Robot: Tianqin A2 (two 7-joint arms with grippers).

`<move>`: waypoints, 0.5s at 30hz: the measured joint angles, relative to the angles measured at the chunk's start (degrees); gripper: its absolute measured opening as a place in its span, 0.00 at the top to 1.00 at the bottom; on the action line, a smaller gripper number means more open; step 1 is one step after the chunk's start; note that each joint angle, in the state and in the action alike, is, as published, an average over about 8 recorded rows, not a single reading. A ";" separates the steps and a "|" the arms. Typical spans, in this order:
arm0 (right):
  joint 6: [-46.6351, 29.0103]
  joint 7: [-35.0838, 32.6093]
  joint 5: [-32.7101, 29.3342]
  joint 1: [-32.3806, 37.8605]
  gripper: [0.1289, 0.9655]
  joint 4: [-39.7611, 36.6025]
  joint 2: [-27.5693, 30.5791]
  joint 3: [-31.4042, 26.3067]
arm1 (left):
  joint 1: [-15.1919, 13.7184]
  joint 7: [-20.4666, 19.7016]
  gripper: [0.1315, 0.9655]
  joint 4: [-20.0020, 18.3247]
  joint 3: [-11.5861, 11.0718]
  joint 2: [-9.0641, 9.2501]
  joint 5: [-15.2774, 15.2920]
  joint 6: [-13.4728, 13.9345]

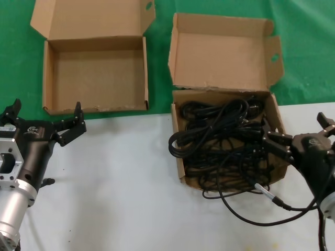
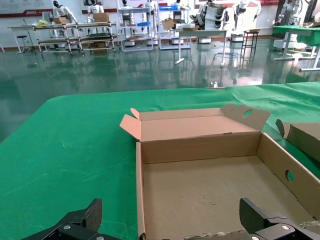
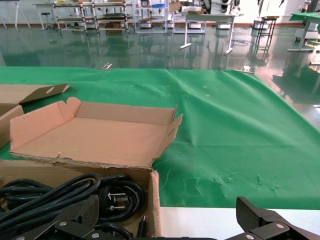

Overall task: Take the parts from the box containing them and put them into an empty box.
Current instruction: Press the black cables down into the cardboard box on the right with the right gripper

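The box with the parts stands on the right, its lid folded back and its hinge edge ragged. Tangled black power cords fill it, and one loop hangs over the left wall. The empty box lies on the left with its lid open. My right gripper is open at the full box's right wall, one finger over the cords. The right wrist view shows the cords, that wall and the open gripper. My left gripper is open just before the empty box, holding nothing.
The full box straddles the line between green cloth and the white tabletop. My own black cable with a metal tip curls on the white surface in front of the full box. The two boxes stand a short gap apart.
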 joint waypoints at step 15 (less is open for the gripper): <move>0.67 0.22 0.46 -0.01 0.00 0.06 0.67 -0.59 | 0.00 0.00 0.09 0.00 0.00 0.00 0.00 0.00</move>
